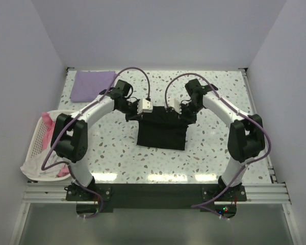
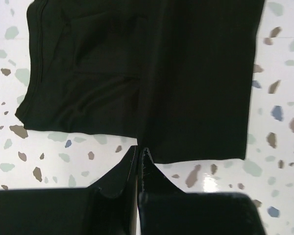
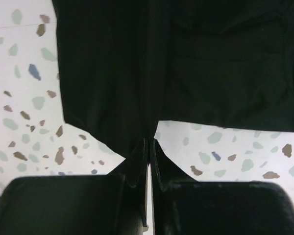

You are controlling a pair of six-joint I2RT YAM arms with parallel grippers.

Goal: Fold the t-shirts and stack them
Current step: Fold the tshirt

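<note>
Two robot arms work a black t-shirt (image 1: 160,133) at the centre of the speckled tabletop (image 1: 219,158), seen from the overhead camera. The left fingers (image 2: 148,169) are closed tight on the cloth's edge at the lower middle of the left wrist view. The right fingers (image 3: 159,164) pinch the same garment in the same way at the lower middle of the right wrist view.

Both wrist views show layers of dark fabric lying doubled over one another, so the shirt appears to be mid-fold, not yet a compact bundle. A purple t-shirt (image 1: 94,84) lies flat and neatly squared at the upper left of the overhead frame, well apart from the black one and apparently the start of the stack. A white basket (image 1: 34,140) at the left edge holds pink and white garments (image 1: 46,122), some spilling over its rim.

By this reckoning one shirt is done and a second is under way. The basket's contents have yet to be folded, and the black shirt has yet to be stacked on the purple.
</note>
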